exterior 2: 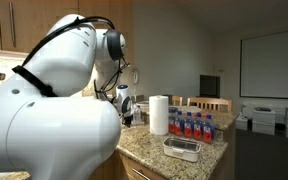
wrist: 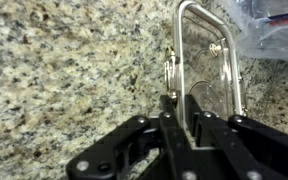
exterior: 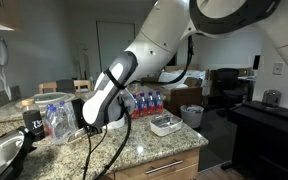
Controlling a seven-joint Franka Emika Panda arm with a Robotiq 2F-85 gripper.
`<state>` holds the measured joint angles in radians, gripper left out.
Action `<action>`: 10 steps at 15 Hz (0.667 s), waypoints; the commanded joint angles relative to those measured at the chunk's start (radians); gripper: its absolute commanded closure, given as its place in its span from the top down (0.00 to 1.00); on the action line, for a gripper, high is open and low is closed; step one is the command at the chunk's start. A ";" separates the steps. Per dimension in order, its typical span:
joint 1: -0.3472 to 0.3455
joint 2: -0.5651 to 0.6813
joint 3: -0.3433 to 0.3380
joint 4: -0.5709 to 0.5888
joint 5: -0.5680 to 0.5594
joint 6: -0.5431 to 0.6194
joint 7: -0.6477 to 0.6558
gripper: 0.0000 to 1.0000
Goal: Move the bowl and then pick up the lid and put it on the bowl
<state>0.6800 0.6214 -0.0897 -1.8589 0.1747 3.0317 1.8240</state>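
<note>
In the wrist view we are seeing the speckled counter (wrist: 54, 60) at left; the gripper (wrist: 181, 98) is pinching the rim of the lid (wrist: 206, 65), fingers closed on it; plastic wrap (wrist: 274, 25) is lying at right. In an exterior view the bowl (exterior: 166, 124) is sitting on the counter, well apart from the gripper, near the bottles (exterior: 149, 100).

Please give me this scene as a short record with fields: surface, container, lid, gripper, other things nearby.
surface: granite counter
container: small, silver, rectangular; on the counter by the water bottles, away from the gripper
lid: clear, its rim between the fingers, beside a plastic bag
gripper: appears shut on the lid
nearby: paper towel roll
</note>
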 commanded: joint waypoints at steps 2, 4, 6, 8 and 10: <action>-0.034 -0.126 0.037 -0.156 0.019 0.015 -0.013 0.08; -0.055 -0.162 0.059 -0.198 0.018 0.009 -0.022 0.08; -0.076 -0.198 0.076 -0.242 0.018 0.008 -0.021 0.08; -0.118 -0.232 0.113 -0.283 0.024 0.010 -0.037 0.08; -0.166 -0.260 0.153 -0.315 0.028 0.002 -0.057 0.08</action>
<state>0.5881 0.4461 -0.0036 -2.0812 0.1755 3.0316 1.8184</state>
